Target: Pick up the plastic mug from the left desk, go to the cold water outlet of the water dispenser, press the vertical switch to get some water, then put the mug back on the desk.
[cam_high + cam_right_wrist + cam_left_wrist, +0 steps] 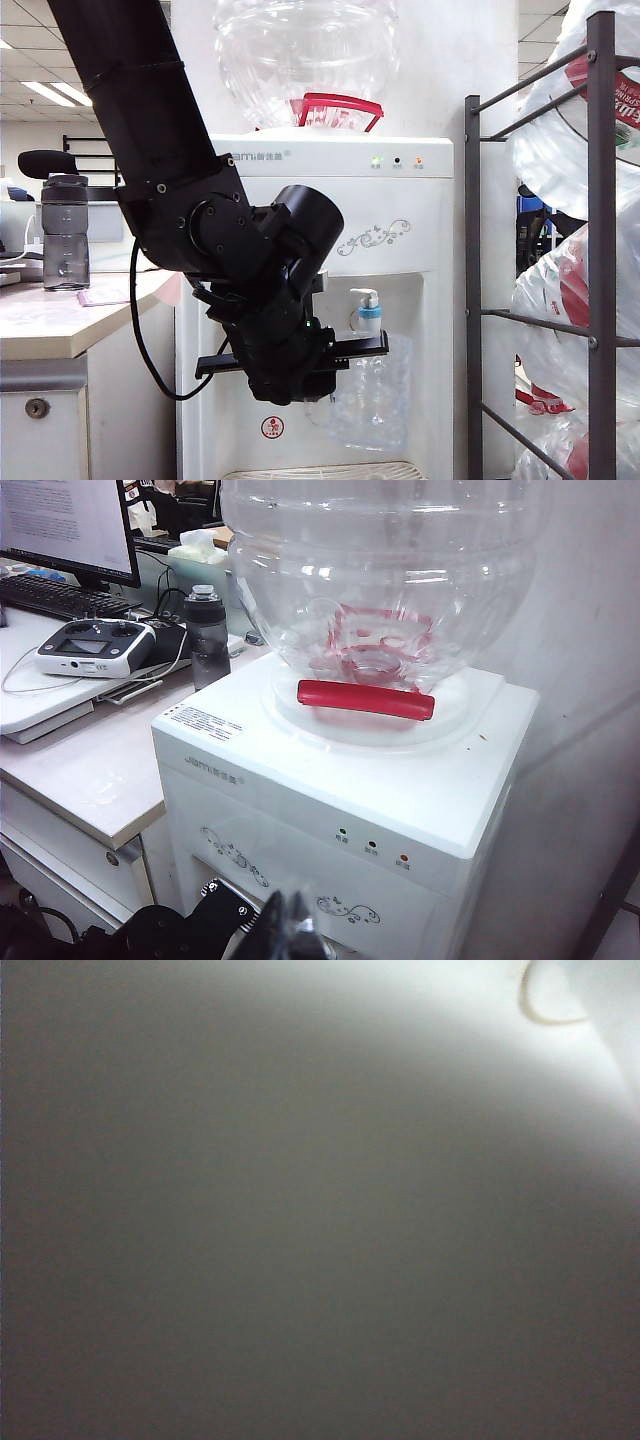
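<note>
In the dispenser (400, 200) alcove, at 5 o'clock from the wrist, our left gripper (345, 350) clamps the mug (372, 400) under the cold tap (368, 312), positioned for filling. The right gripper is fully shut, holding nothing.

We face the water dispenser (400, 200) front-on; our right wrist looks down on it (400, 780); left wrist pressed close, blurred.

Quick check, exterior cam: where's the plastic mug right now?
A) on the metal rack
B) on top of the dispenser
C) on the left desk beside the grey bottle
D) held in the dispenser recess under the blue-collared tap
D: the plastic mug hangs in the water dispenser recess below the cold water outlet, beside the left gripper.
</note>
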